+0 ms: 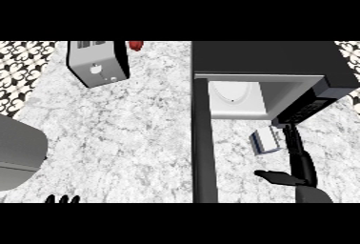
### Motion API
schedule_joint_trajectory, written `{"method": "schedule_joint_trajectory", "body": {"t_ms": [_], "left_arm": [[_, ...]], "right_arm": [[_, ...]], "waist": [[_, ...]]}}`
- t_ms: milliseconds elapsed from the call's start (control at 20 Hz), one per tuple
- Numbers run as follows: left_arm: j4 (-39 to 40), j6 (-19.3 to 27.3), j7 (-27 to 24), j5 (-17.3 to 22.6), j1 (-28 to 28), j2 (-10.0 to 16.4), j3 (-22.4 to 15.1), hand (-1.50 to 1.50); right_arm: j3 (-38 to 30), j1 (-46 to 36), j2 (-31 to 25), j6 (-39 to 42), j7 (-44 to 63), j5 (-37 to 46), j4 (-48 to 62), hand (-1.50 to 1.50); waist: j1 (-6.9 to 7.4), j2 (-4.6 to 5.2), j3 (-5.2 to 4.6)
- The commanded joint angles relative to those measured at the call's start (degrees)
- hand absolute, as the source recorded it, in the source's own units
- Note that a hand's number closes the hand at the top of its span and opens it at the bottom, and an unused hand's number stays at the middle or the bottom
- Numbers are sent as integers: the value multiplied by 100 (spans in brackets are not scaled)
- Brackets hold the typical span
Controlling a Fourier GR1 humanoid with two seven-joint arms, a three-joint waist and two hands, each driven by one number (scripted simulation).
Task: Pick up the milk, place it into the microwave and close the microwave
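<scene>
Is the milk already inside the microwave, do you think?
No, the milk sits on the counter in front of the open microwave.

Legible text, brands, numbers, signs: none.
- Milk carton (265, 141): blue and white faces; any print on them is too small to read.
- Microwave (281, 57): dark casing, no brand name visible.
- Control panel (309, 108) of the microwave: rows of pale specks on black, not readable as digits or words.
- Toaster (98, 64): small dark marks on its silver side, no lettering to be made out.
</scene>
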Motion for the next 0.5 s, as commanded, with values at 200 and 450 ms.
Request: {"method": "schedule_joint_trajectory", "body": {"t_ms": [200, 450], "left_arm": [[-4, 81, 93, -89, -79, -5, -185, -150], [100, -65, 233, 377, -376, 169, 281, -150]], "right_arm": [[43, -352, -269, 389, -722, 136, 801, -150], [-38, -661, 149, 140, -258, -56, 828, -150]], "waist": [[51, 32, 24], [18, 25, 18]]}}
